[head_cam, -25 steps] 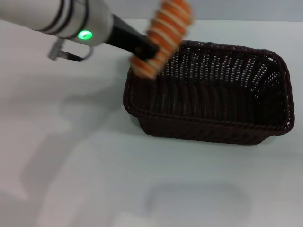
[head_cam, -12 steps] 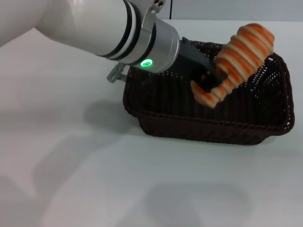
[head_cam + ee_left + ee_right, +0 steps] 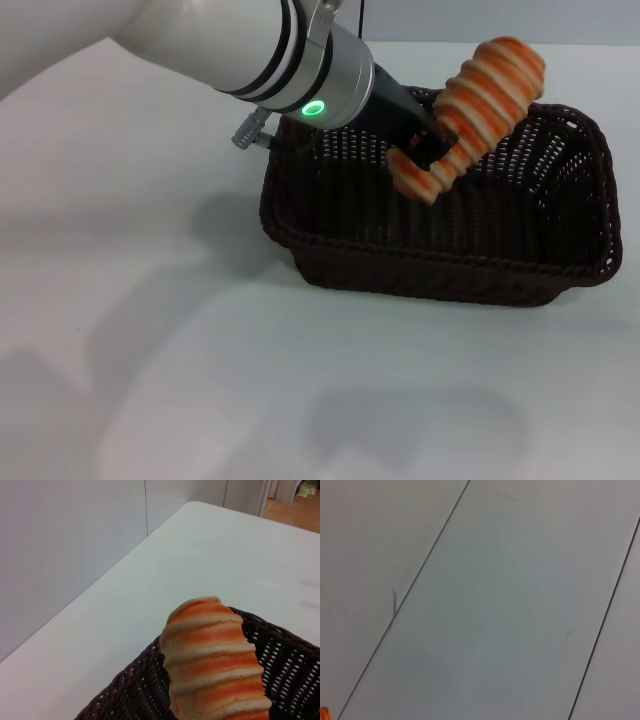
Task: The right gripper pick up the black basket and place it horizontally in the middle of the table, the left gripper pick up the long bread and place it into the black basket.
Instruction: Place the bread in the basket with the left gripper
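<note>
The black basket [image 3: 450,200] lies lengthwise at the far side of the white table [image 3: 150,330], right of centre. My left gripper [image 3: 432,152] is shut on the long bread [image 3: 475,110], an orange loaf with cream stripes. It holds the loaf tilted over the basket's inside, near the far rim, with the upper end above the rim. In the left wrist view the bread [image 3: 215,665] fills the foreground over the basket's woven rim [image 3: 280,645]. The right gripper is out of view; its wrist view shows only pale panels.
The left arm [image 3: 230,50] reaches in from the upper left over the table. The table's far edge [image 3: 125,555] runs along a pale wall close behind the basket.
The left gripper carried the bread from the basket's left end to over its inside, then drew back slightly left and up in the last half second. The basket has not moved.
</note>
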Robot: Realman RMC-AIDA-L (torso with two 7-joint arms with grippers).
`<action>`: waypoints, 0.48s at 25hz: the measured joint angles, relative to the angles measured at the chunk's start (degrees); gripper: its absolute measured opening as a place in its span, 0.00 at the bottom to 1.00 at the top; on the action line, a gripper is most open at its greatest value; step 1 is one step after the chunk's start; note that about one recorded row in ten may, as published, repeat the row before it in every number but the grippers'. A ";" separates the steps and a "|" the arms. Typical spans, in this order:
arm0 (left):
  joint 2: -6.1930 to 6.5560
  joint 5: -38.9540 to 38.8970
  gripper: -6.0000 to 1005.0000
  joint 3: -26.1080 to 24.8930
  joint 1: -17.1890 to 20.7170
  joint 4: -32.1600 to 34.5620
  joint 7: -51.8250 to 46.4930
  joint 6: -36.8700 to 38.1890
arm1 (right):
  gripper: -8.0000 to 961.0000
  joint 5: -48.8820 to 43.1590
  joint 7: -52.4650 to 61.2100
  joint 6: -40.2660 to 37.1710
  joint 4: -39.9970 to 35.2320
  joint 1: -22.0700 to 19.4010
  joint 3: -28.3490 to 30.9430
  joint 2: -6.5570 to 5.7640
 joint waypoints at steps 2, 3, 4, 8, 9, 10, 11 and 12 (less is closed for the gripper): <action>-0.02 -0.04 0.18 -0.08 0.08 0.03 -0.06 -0.38 | 0.56 -0.02 0.01 0.01 0.05 -0.02 0.00 0.01; -0.03 -0.10 0.18 -0.23 0.27 0.14 -0.06 -0.66 | 0.56 -0.02 0.01 0.00 0.05 -0.02 0.00 0.02; -0.03 -0.10 0.18 -0.23 0.27 0.14 -0.06 -0.66 | 0.56 -0.02 0.01 0.00 0.05 -0.03 0.00 0.02; -0.12 -1.26 0.18 -1.20 2.18 1.73 0.14 -2.68 | 0.56 0.04 0.01 -0.10 0.05 0.17 0.00 0.05; -0.12 -1.26 0.18 -1.20 2.18 1.73 0.14 -2.68 | 0.56 0.02 0.01 -0.29 0.07 0.24 0.00 0.05; -0.08 -1.36 0.18 -1.25 2.36 2.02 0.21 -3.02 | 0.56 -0.06 0.02 -0.78 0.26 0.37 -0.04 0.05; -0.07 -1.34 0.19 -1.27 2.37 2.04 0.21 -3.05 | 0.56 -0.06 0.02 -0.78 0.26 0.37 -0.04 0.05; -0.07 -1.34 0.20 -1.27 2.37 2.04 0.21 -3.05 | 0.56 -0.06 0.03 -0.94 0.37 0.39 -0.07 0.05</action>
